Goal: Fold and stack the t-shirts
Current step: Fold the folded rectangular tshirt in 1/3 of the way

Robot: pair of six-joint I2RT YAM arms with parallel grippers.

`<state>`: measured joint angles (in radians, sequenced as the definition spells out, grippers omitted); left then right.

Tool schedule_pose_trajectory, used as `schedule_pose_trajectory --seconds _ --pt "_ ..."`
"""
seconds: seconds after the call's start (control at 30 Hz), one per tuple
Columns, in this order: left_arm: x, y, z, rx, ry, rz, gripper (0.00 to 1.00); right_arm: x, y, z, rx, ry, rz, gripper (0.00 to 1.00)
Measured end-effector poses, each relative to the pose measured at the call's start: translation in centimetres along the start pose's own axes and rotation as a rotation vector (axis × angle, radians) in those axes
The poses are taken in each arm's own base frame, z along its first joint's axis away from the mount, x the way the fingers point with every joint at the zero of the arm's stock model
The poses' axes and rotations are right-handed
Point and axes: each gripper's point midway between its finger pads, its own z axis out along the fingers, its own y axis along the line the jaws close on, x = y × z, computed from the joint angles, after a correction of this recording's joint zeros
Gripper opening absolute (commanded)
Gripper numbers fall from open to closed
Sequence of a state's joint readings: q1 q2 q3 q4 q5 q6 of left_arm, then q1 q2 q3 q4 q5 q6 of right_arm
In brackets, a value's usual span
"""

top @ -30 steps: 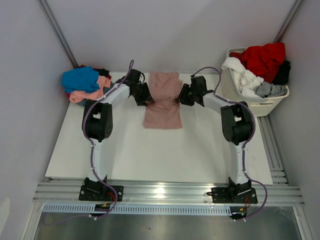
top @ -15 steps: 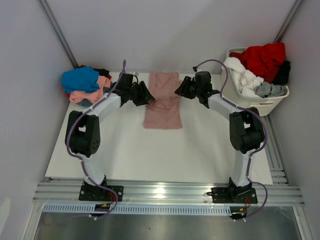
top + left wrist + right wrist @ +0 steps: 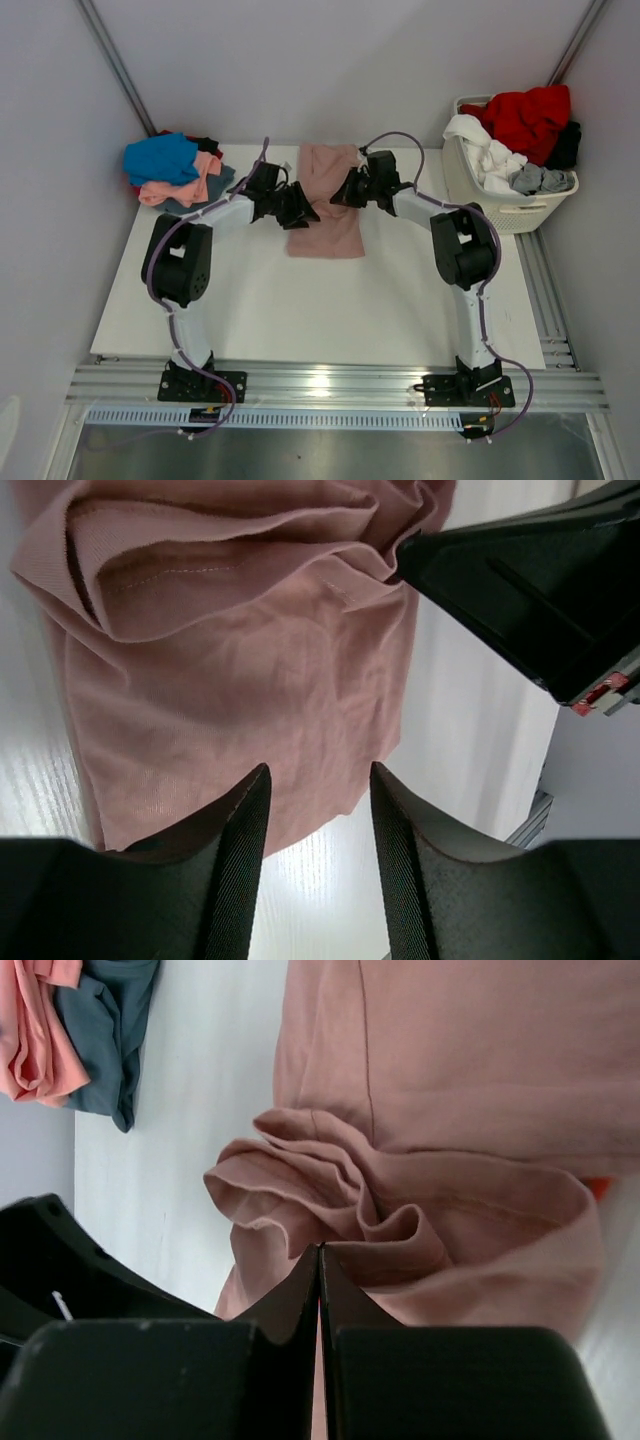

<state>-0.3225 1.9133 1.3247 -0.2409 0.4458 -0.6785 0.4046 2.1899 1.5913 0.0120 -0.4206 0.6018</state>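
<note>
My left fingers [image 3: 298, 207] are spread apart and hold nothing. They hang over the left side of the pink shirt [image 3: 326, 222]. My right fingers [image 3: 343, 189] are squeezed tight together. Their tips are right at a bunched-up fold on the right side of the pink shirt. I cannot tell if any cloth is caught between them. The pink shirt lies on the white counter [image 3: 300, 300]. Left of the pink shirt is a pile of shirts [image 3: 170, 168], blue and orange-pink. Right of it stands a white basket [image 3: 500, 210].
</note>
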Motion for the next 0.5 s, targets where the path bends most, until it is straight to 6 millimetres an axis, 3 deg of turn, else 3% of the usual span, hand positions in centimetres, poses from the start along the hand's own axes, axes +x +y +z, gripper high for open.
schedule_pose_trajectory --seconds 0.13,0.5 --pt "0.0 0.6 2.0 -0.024 0.047 -0.019 0.45 0.2 0.4 1.5 -0.017 0.024 0.006 0.00" --pt "-6.3 -0.6 5.8 -0.073 0.003 -0.005 0.43 -0.5 -0.3 4.1 0.003 0.051 0.012 0.00"
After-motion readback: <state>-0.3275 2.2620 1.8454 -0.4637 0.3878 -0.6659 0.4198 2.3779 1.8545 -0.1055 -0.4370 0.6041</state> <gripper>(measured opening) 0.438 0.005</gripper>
